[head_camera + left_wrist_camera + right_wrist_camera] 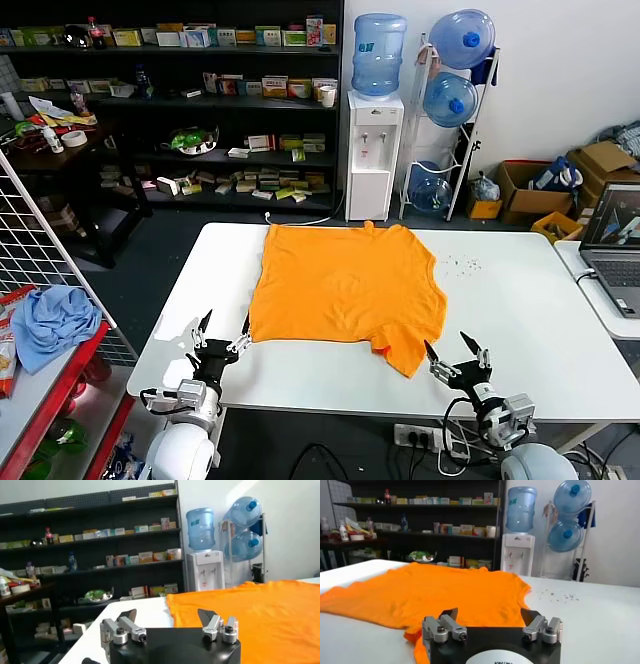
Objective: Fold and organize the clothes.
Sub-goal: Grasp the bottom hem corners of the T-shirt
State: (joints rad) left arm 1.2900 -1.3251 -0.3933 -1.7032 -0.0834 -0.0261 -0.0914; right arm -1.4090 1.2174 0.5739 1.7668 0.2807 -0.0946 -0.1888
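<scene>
White table point(520, 300) occupies the middle of a storeroom, with dark shelving point(200, 90) stocked with boxes along the far wall and a water dispenser point(373, 150) just right of it. A rack of water bottles point(452, 90) stands beside the dispenser. A laptop point(612, 250) sits on a side table at the right, and a light blue cloth point(50, 320) lies on a red shelf at the near left.

The orange T-shirt point(345, 285) is spread flat on the table, left of centre, collar toward the right. Its near-right sleeve is rumpled and points toward the near edge. No lettering shows on the upper face.

The left gripper point(222, 335) sits at the near edge of the table, just beside the shirt's near-left corner, fingers spread apart and holding nothing. In the left wrist view the left gripper point(167, 619) has the shirt's hem point(250, 620) lying just ahead of it.

The right gripper point(455, 352) sits at the near edge, just right of the rumpled sleeve, fingers likewise spread and empty. In the right wrist view the right gripper point(490, 617) faces the sleeve point(420, 635).
</scene>
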